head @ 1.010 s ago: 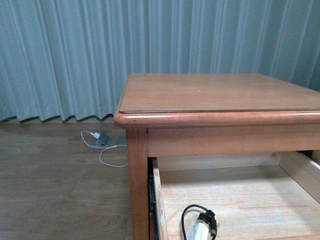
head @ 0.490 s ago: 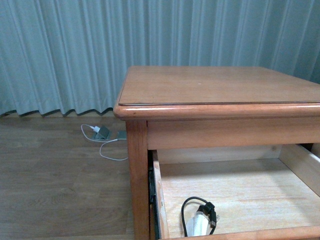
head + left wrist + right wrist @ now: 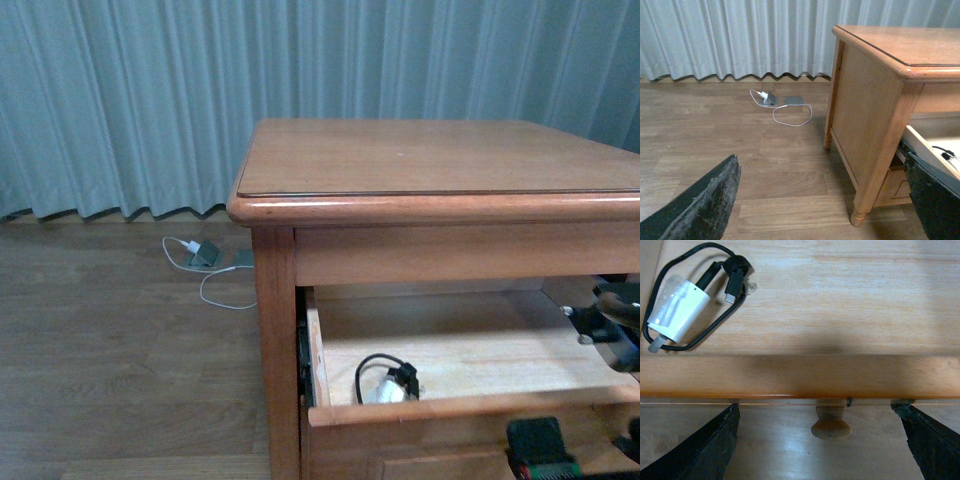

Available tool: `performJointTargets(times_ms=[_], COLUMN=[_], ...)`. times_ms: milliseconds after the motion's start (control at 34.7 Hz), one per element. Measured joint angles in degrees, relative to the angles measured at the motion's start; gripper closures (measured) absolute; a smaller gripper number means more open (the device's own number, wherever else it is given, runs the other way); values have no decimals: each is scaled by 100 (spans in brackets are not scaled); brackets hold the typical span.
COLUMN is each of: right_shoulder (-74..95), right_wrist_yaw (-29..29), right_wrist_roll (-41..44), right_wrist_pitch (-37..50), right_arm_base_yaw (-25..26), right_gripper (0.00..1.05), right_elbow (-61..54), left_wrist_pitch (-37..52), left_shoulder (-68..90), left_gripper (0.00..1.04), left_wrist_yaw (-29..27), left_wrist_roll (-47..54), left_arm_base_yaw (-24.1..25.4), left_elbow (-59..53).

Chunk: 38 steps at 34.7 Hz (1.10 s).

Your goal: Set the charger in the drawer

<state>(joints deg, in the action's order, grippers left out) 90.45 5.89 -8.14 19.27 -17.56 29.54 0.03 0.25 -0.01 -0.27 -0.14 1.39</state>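
The charger (image 3: 677, 307) is lying flat on the pale wood floor of the drawer (image 3: 470, 405), tucked into the corner by the drawer front and one side wall. Its thin black cable (image 3: 715, 290) loops loosely around the white block, with the plug end bunched up right next to it. From the front view the charger (image 3: 385, 385) only just peeks over the drawer front, on the side nearest the cabinet's (image 3: 430, 165) front leg.

Nothing else is in the drawer, just bare wood. The drawer is pulled well out from under the cabinet top. Its round knob (image 3: 829, 422) sticks out from the middle of the front panel.

The right pincer (image 3: 822, 445) sits just outside the drawer front with its fingers spread wide either side of the knob, touching neither it nor anything else. The left pincer (image 3: 825, 200) is also spread wide and holding nothing, well off to the side of the cabinet above the wooden floor (image 3: 715, 125).

Farther out from the cabinet, a white plug with a white cable (image 3: 790, 112) and a small grey device (image 3: 792, 100) lie on the floor near the curtain (image 3: 120, 100).
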Motion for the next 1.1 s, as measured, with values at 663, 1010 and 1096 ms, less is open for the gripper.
performJointTargets(times_ms=[663,1010,1096], right_shoulder=[2715,1915,1228], right_wrist_yaw=[249,-457,-610], right_wrist_roll=[-323,-284,-160], right_wrist_pitch=[2520,2625,2352], right_arm_base_yaw=[59,59,39], right_gripper=[9,9,9], right_elbow=[2127,1554,1117], left_wrist_pitch=[0,0,0], left_shoulder=[0,0,0], left_gripper=[6,6,6], left_wrist_yaw=[0,0,0], left_wrist_roll=[0,0,0], left_arm_base_yaw=[0,0,0], left_elbow=[0,0,0])
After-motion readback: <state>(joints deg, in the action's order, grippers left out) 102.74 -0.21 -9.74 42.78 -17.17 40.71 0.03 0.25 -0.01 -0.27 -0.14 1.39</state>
